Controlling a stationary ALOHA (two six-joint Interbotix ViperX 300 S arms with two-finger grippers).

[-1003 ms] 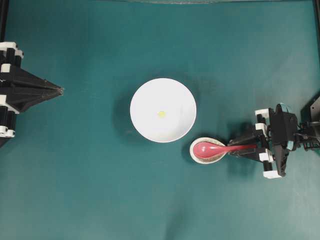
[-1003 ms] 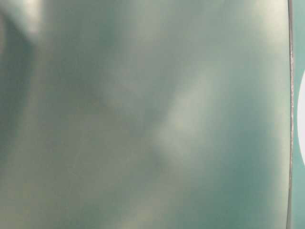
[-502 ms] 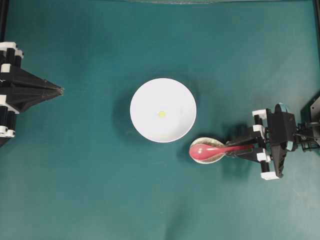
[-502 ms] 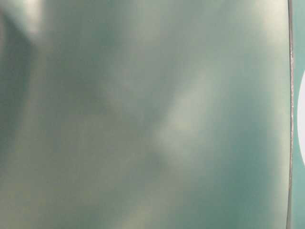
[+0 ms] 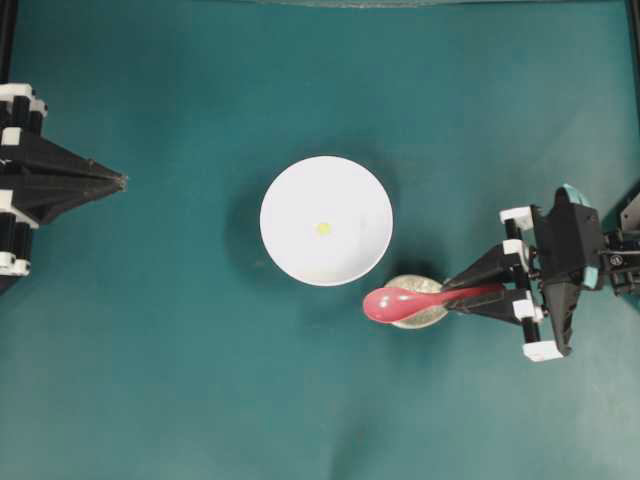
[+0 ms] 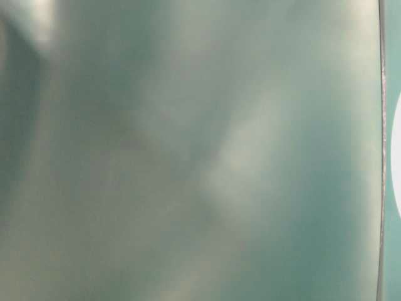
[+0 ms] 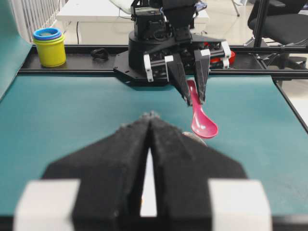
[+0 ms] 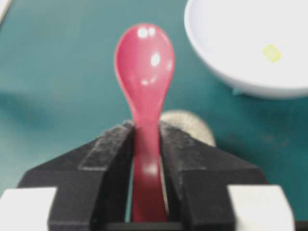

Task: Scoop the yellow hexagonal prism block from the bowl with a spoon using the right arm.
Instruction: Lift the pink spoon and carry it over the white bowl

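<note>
My right gripper point(image 8: 147, 139) is clamped on the spoon point(image 8: 144, 86): both black fingers point(image 8: 108, 159) press against the straight pink-red handle, which runs out between them with the glossy oval scoop ahead of the tips. In my right wrist view the scoop faces up and has nothing in it. Directly beneath the spoon's neck sits the small speckled dish point(image 8: 190, 126), and the spoon is lifted clear of it, as the left wrist view shows, where the scoop hangs in the air below the right gripper point(image 7: 193, 98) above the teal table point(image 7: 72, 115).

Farther on, ahead and off to one side of the scoop, stands the bowl point(image 8: 226, 72), its white rim near the spoon's tip but apart from it. The yellow hexagonal prism block point(image 8: 271, 52) lies alone on the bowl's floor, well beyond the scoop and not touched by it. From overhead the spoon point(image 5: 400, 302) points left, past the bowl's point(image 5: 290, 250) lower edge, with the yellow hexagonal prism block point(image 5: 323, 228) near the bowl's centre.

Across the table my left gripper point(image 5: 118, 181) rests with its pointed fingers pressed together, holding nothing, far from the bowl. The table-level view is a blur and tells me nothing.
</note>
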